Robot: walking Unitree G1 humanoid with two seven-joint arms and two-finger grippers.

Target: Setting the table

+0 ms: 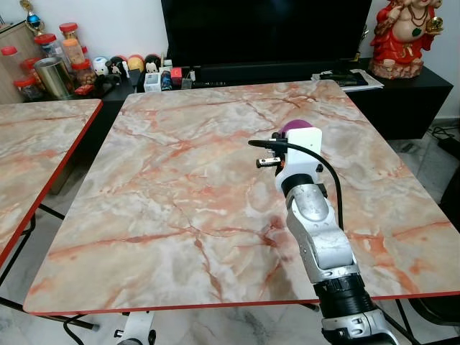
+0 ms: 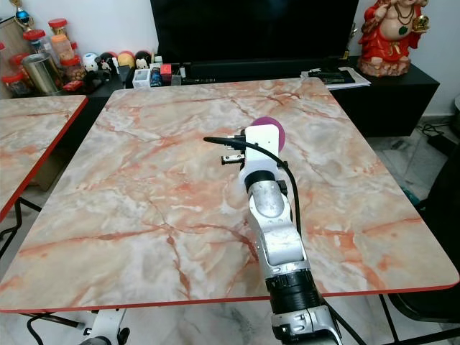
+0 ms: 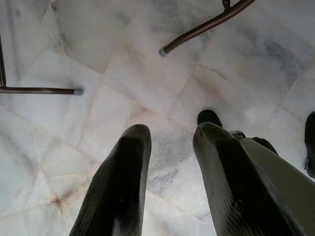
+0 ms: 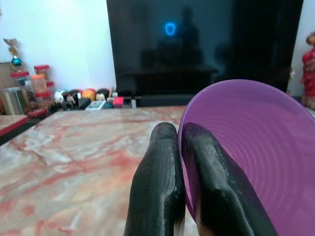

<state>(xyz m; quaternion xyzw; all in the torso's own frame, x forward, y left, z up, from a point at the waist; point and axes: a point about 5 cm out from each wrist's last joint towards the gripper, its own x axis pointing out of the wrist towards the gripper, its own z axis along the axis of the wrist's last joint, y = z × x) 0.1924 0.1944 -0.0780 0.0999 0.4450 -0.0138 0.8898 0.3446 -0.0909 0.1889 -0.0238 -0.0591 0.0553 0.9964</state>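
I have a purple plate [image 4: 256, 157] pinched by its rim in my right hand [image 4: 179, 147], the two black fingers [image 4: 157, 187] closed tight on the edge, one on each face of it. In the right wrist view the plate stands tilted on edge, its ridged inner face turned toward the camera, held up over the marble-patterned table [image 1: 180, 208]. In the left eye view only a sliver of purple shows, just right of the frame's centre, peeking over the white wrist housing [image 1: 302, 154].

My right arm [image 1: 320, 237] comes up from the lower right of the frame and stretches forward over the table, the silver forearm angled slightly left, a black cable [image 1: 332, 187] looping along it.

My left hand [image 3: 170, 187] hangs low beside me, pointing down at the pale marble floor [image 3: 98, 59]; its fingers are parted with a clear gap between them and hold nothing. Two thin metal legs [image 3: 206, 24] with capped feet stand on the floor there.

At the far edge of the table, along the top of the frame, a dark television [image 1: 266, 29] stands on a low black cabinet [image 1: 402, 93], with a red figurine [image 1: 406, 36] at the upper right and jars [image 1: 68, 43] and small toys at the upper left. A second matching table [image 1: 36, 151] sits at the left edge.
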